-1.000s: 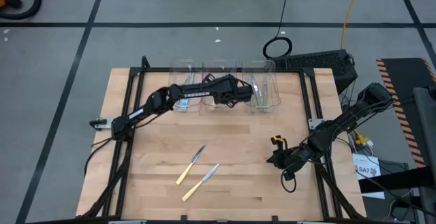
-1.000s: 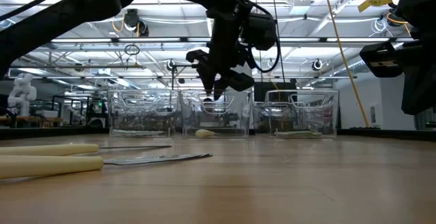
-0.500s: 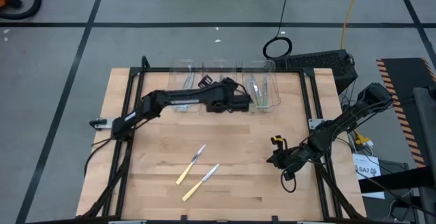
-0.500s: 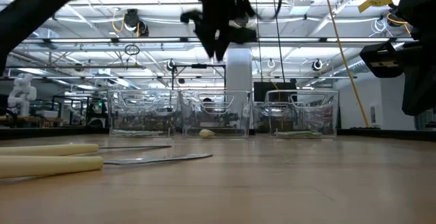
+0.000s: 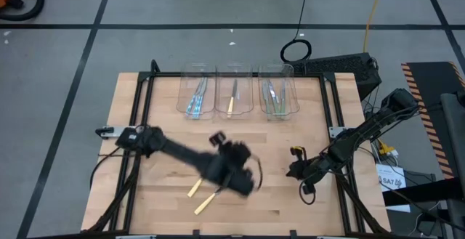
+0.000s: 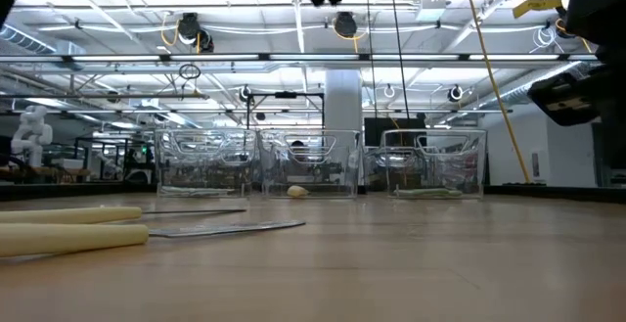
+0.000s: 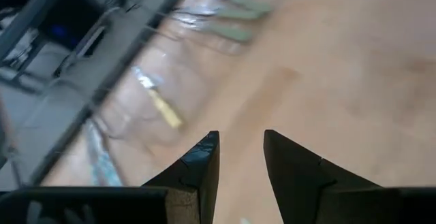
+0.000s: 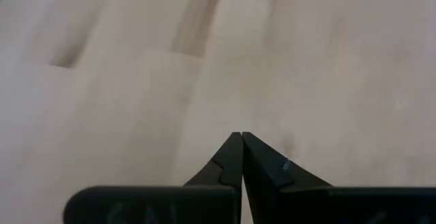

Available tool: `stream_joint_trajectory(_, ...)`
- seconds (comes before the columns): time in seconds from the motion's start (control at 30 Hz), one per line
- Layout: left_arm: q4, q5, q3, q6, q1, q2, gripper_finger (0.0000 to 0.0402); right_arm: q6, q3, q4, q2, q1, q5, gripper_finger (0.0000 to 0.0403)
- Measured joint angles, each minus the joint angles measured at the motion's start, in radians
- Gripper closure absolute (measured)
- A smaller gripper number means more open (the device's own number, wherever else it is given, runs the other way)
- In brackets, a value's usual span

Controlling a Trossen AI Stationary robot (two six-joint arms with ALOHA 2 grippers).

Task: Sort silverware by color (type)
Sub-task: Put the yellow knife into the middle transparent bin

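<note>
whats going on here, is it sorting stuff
A two-armed robot is sorting silverware by handle colour into three clear bins at the far edge of the table. Blue pieces lie in the left one, a pale yellow one in the middle, green ones in the right. The left gripper, open and empty, is above two pale yellow knives lying loose on the wood. The right gripper is shut and waits at the table's right side.
</note>
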Motion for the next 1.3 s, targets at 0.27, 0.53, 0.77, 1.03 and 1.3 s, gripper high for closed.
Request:
stream_joint_trajectory(0.27, 0.053, -0.011, 0.000, -0.203, -0.214, -0.002, 0.0277, 0.122, 0.000, 0.091, 0.000, 0.003, -0.071, 0.0401)
stream_joint_trajectory(0.53, 0.017, -0.011, 0.000, -0.385, -0.356, 0.014, 0.0277, 0.121, 0.000, 0.245, 0.000, 0.046, -0.041, 0.0401)
stream_joint_trajectory(0.77, 0.007, -0.030, 0.000, -0.360, -0.401, 0.013, 0.0277, 0.005, 0.000, 0.316, 0.000, 0.061, -0.041, 0.0401)
stream_joint_trajectory(1.03, 0.020, -0.004, 0.001, -0.348, -0.389, 0.030, 0.0277, -0.141, 0.000, 0.316, 0.000, 0.061, -0.043, 0.0401)
stream_joint_trajectory(1.3, 0.007, 0.102, 0.001, -0.255, -0.317, 0.092, 0.0277, -0.199, 0.000, 0.310, 0.000, 0.061, -0.044, 0.0401)
